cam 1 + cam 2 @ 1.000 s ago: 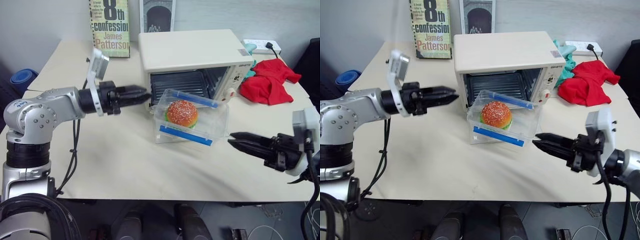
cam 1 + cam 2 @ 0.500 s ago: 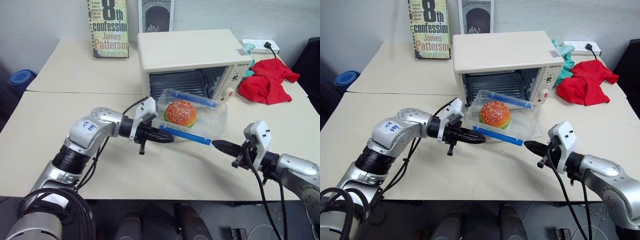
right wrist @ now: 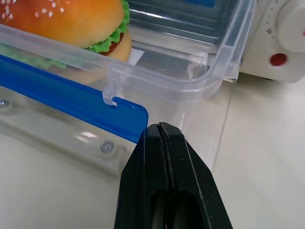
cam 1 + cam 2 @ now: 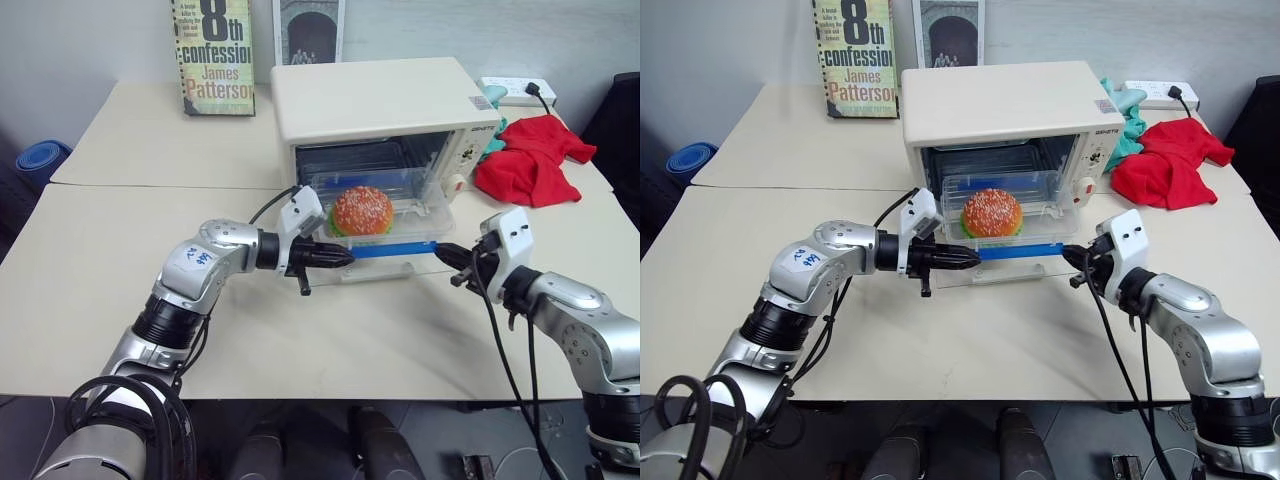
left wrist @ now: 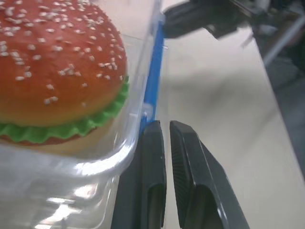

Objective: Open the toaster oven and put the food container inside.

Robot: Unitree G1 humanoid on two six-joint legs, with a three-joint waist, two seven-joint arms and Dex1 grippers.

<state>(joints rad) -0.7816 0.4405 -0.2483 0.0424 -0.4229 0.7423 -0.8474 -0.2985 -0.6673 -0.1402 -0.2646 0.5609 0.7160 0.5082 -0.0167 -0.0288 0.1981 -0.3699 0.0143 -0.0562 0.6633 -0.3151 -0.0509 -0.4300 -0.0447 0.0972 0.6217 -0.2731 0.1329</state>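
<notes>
The cream-white toaster oven [image 4: 380,95] stands open, its glass door [image 3: 57,143] lowered flat toward me. On that door, at the oven's mouth, rests the clear food container [image 4: 400,190] with a burger [image 4: 362,210] inside and a blue strip [image 4: 395,248] along its near side. My left gripper [image 4: 345,256] is shut, its tip against the container's near left corner [image 5: 133,143]. My right gripper [image 4: 443,252] is shut too. Its tip [image 3: 159,128] touches the right end of the blue strip [image 3: 71,107].
A book [image 4: 213,55] and a framed picture [image 4: 308,30] stand behind the oven to its left. A red cloth [image 4: 530,160], a teal cloth [image 4: 497,135] and a power strip [image 4: 515,90] lie to the right of the oven. Bare tabletop [image 4: 120,230] spreads to the left.
Both grippers have come in from the sides to the container's near corners. The container has gone from tilted to level and sits closer to the oven's mouth.
</notes>
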